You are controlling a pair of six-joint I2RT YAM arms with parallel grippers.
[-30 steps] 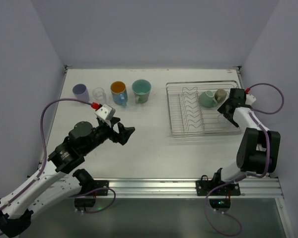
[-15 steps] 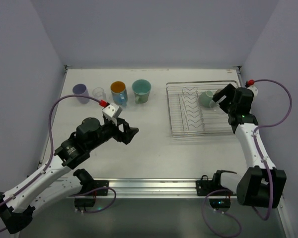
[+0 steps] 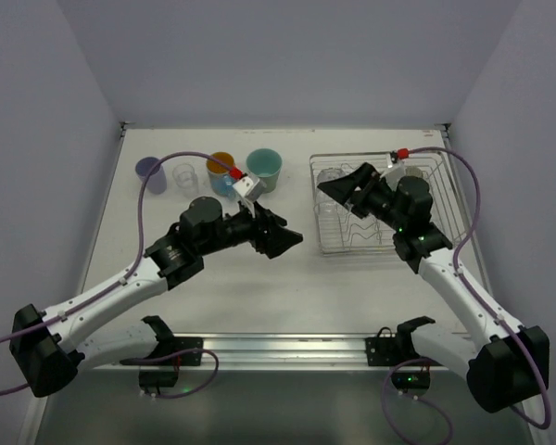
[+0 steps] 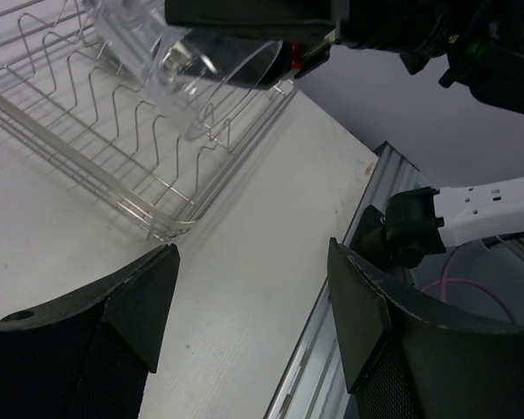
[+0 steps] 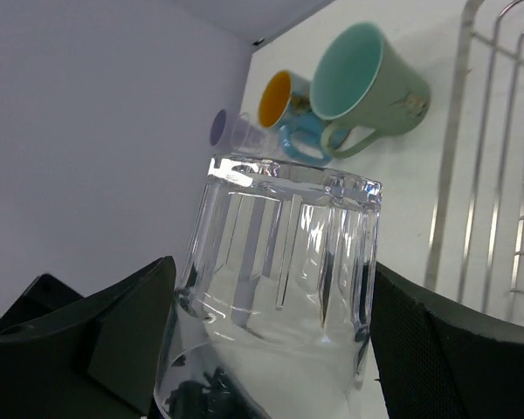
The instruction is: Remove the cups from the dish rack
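Glass cup is hanging clamped between the right gripper's fingers above the dish rack's left end, right of centre; left gripper is hovering wide and empty at centre.

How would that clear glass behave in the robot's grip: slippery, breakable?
The glass looks smooth and glossy, so probably slippery between the fingers. Its thick ribbed walls suggest it is stiff and fairly heavy, yet likely to crack if dropped.

Clear ribbed glass, silver wire rack, orange-lined blue cup.
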